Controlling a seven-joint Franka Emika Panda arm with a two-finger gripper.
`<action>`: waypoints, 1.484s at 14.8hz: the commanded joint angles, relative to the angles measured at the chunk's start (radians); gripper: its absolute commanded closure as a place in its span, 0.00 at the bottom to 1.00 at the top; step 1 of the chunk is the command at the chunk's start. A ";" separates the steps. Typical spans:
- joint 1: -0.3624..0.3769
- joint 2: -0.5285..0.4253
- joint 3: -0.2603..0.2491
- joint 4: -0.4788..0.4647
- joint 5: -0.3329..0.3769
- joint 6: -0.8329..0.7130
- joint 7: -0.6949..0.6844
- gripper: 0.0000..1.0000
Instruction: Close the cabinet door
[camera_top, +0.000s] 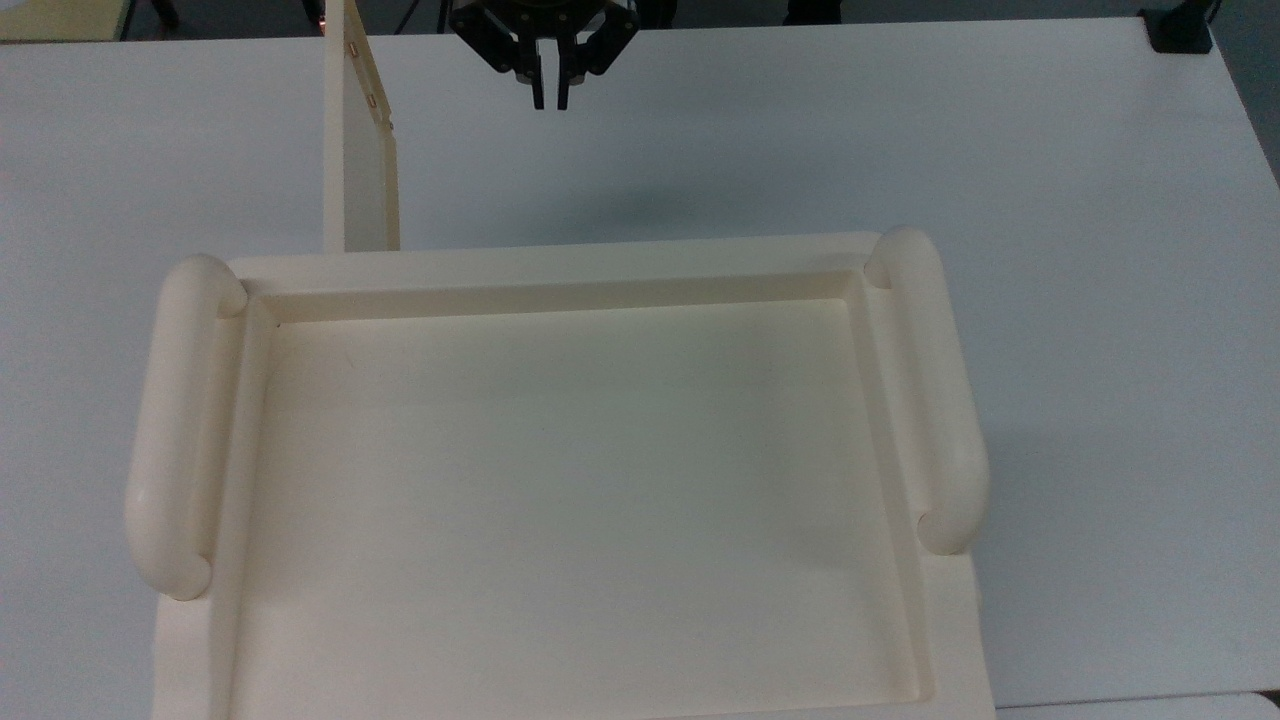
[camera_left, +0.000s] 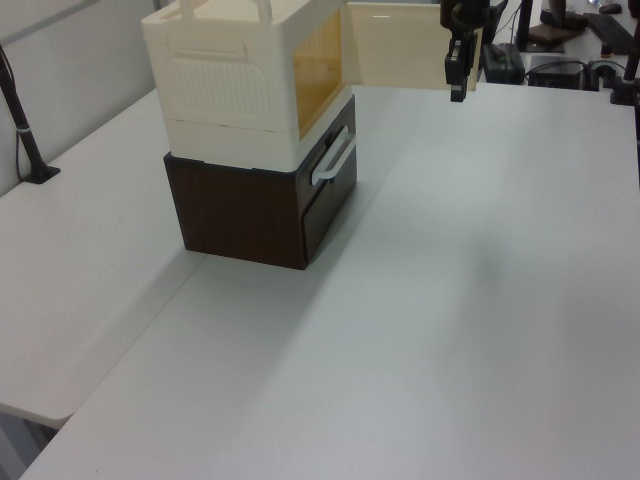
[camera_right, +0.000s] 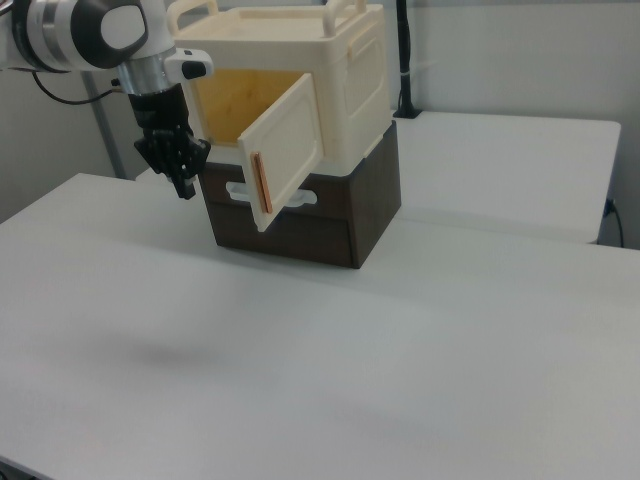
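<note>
The cream cabinet (camera_top: 550, 265) stands on a dark box, its recessed top close under the top view. Its cabinet door (camera_top: 362, 170) is swung open, sticking out from the front at the top view's left. In the right view the cabinet door (camera_right: 285, 150) stands ajar with the yellowish inside of the cabinet (camera_right: 350, 70) showing behind it. My gripper (camera_top: 550, 100) hangs in the air to the right of the door's free edge in the top view, apart from it, shut on nothing. The left view has the gripper (camera_left: 457, 85) in front of the open cabinet door (camera_left: 395, 45).
A dark brown drawer unit (camera_left: 240, 215) with a white handle (camera_left: 335, 160) carries the cabinet. The white table (camera_top: 900, 130) spreads wide around them. A black post (camera_left: 25, 140) stands at the left view's left edge, and desks with equipment lie beyond the table.
</note>
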 joint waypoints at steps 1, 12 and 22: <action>-0.004 -0.027 0.010 -0.005 -0.009 -0.025 0.005 1.00; -0.020 -0.101 -0.051 0.195 0.006 -0.022 0.008 1.00; -0.060 -0.067 -0.228 0.195 0.006 0.073 -0.110 1.00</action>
